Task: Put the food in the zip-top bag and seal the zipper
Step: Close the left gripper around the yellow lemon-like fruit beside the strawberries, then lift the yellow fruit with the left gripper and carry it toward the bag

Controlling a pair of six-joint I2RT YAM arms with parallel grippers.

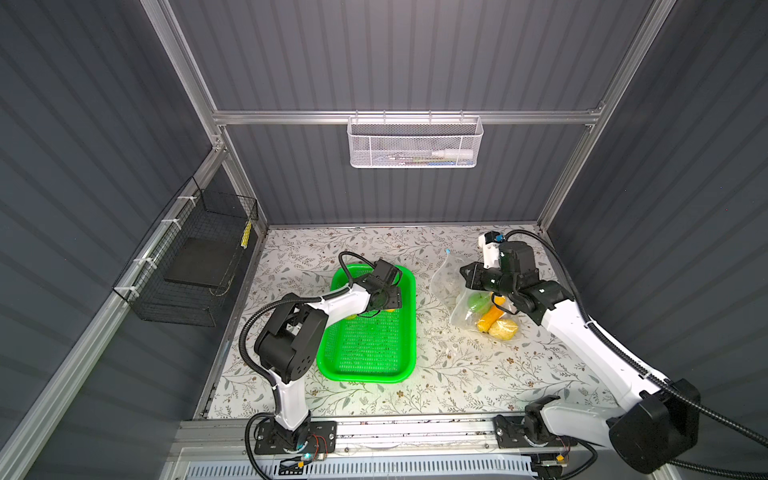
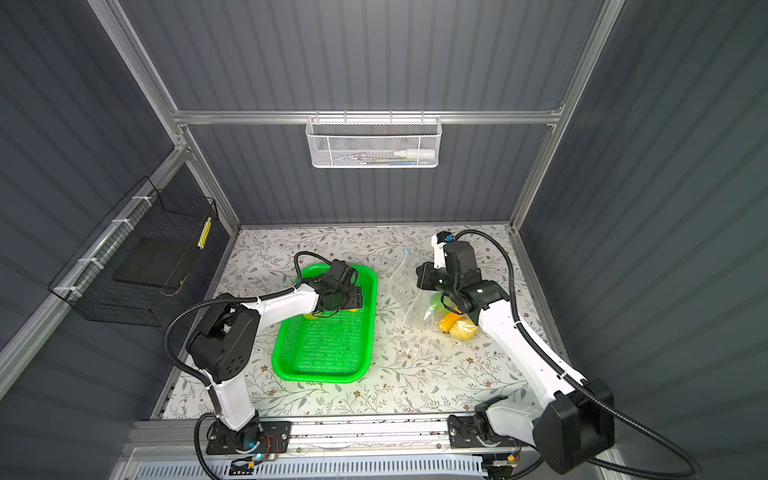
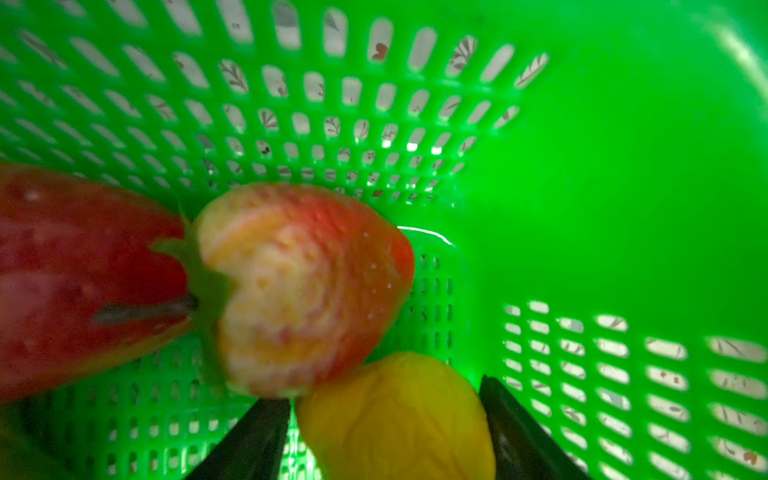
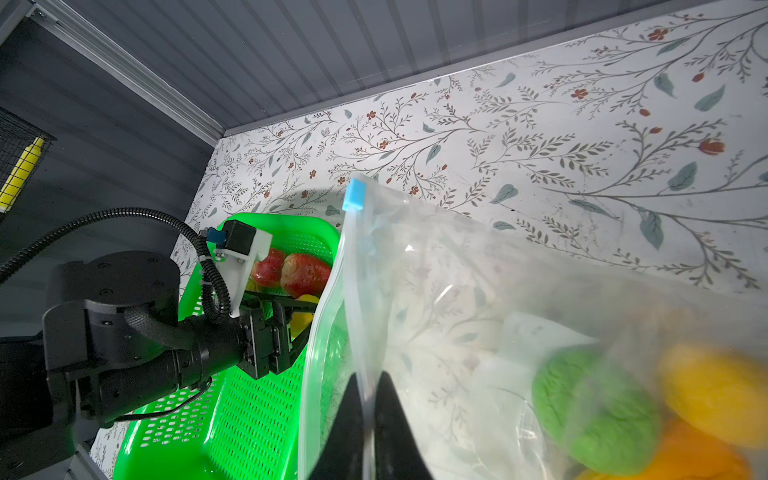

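Note:
My left gripper (image 3: 386, 390) is down in the green basket (image 3: 623, 166), open, its fingers on either side of a yellow round fruit (image 3: 395, 419). A red strawberry and another red fruit lie just beyond it. In both top views the wrist hides this gripper (image 1: 386, 305). My right gripper (image 4: 368, 376) is shut on the mouth edge of the clear zip-top bag (image 4: 457, 291), holding it up. The zipper's light-blue slider (image 4: 354, 195) sits at the far end of the mouth. Inside the bag lie a green bumpy ball (image 4: 594, 411), a yellow fruit (image 4: 715, 399) and an orange one (image 4: 698, 457).
The basket (image 1: 399, 353) stands left of the bag (image 1: 446, 282) on the floral table (image 1: 457, 374). A white mesh basket (image 1: 415, 143) hangs on the back wall and a black wire cage (image 1: 191, 257) on the left wall.

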